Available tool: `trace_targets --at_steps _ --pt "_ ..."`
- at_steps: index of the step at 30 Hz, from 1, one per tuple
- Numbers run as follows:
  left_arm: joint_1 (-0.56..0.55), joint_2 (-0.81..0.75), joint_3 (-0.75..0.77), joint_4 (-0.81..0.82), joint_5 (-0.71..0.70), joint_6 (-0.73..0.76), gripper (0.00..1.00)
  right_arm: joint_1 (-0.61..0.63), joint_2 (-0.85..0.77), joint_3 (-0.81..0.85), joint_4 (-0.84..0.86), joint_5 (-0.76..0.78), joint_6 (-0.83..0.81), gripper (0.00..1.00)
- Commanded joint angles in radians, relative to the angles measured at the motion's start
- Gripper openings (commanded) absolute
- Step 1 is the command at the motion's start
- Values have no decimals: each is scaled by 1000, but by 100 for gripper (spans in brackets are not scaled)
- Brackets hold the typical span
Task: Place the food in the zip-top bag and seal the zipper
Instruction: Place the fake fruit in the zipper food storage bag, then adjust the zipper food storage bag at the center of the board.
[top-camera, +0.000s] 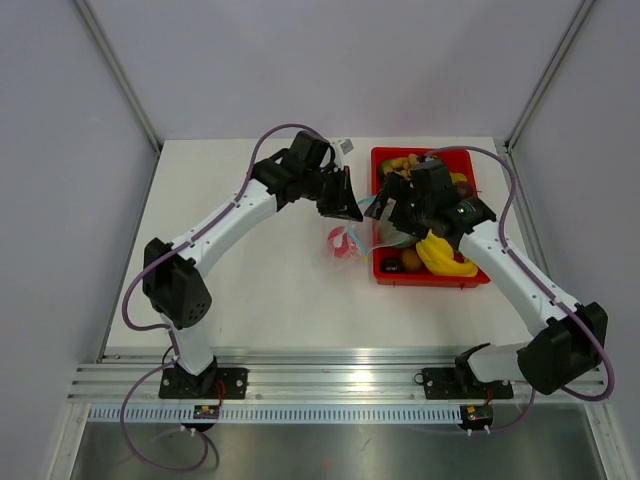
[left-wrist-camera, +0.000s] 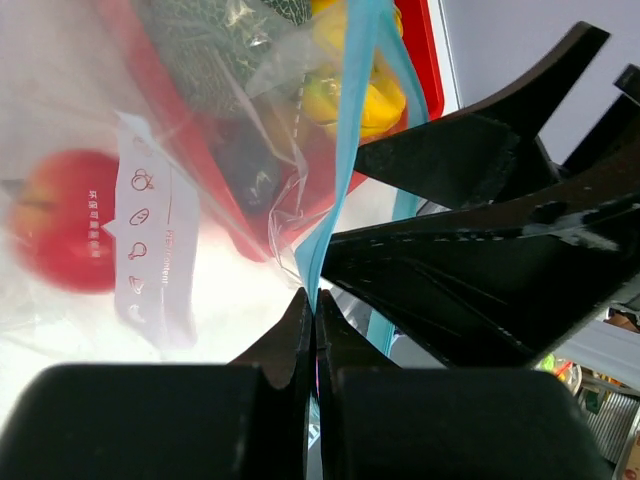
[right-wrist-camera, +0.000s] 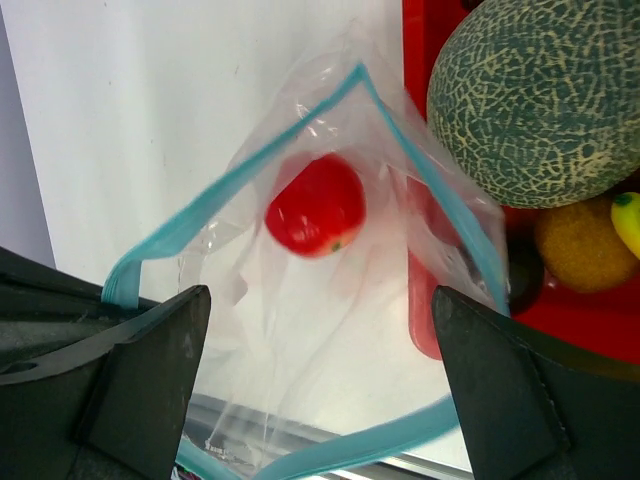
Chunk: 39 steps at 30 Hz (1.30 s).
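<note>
now left claw (left-wrist-camera: 314, 305) pinches zipper (left-wrist-camera: 347, 130), red fruit (right-wrist-camera: 315, 205) inside bag (right-wrist-camera: 290, 330).

Left arm (top-camera: 232, 212), right arm (top-camera: 512, 268): my links are white shells with black joint housings. A purple cable (top-camera: 288, 126) loops along each. Left claw (top-camera: 341, 197), right claw (top-camera: 386, 211): matte black wedge-shaped fingers (right-wrist-camera: 130, 385), with pale scuffs along the edges.

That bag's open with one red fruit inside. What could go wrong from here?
The left fingers pinch only the thin blue strip, so the bag might slip free and sag shut. The red fruit lies loose inside the open bag; a tilt could roll it out. The melon in the tray looks wide for that mouth and may jam.
</note>
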Motion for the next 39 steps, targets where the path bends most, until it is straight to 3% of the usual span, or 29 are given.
trace_targets --at_steps 1,4,8,13,18,23,26,30,31,32,39 --pt "16 -16 -4 39 41 0 0 7 -79 60 -23 76 -21 99" --pt "22 -19 -7 39 44 5 0 6 -125 49 -20 125 -15 99" --pt "30 -25 -16 36 35 8 0 6 -170 -11 -22 205 12 88" --pt "40 -42 -40 40 35 8 0 6 -136 -54 -35 225 28 86" --pt "47 -50 -53 36 27 12 0 6 -75 -71 23 78 15 73" --pt "50 -54 -56 25 18 18 0 6 -18 -57 58 10 -5 69" --pt "54 -63 -50 14 11 25 0 6 -12 -58 60 11 -6 58" --pt "67 -77 -22 -21 -20 44 0 6 -6 -71 75 12 -6 23" --pt "74 -80 -13 -49 -38 49 0 6 3 -71 78 8 -6 9" --pt "79 -83 -4 -62 -52 60 0 6 10 -72 83 4 -6 3" --pt "99 -99 99 -224 -207 117 0 6 138 -45 107 8 -26 0"
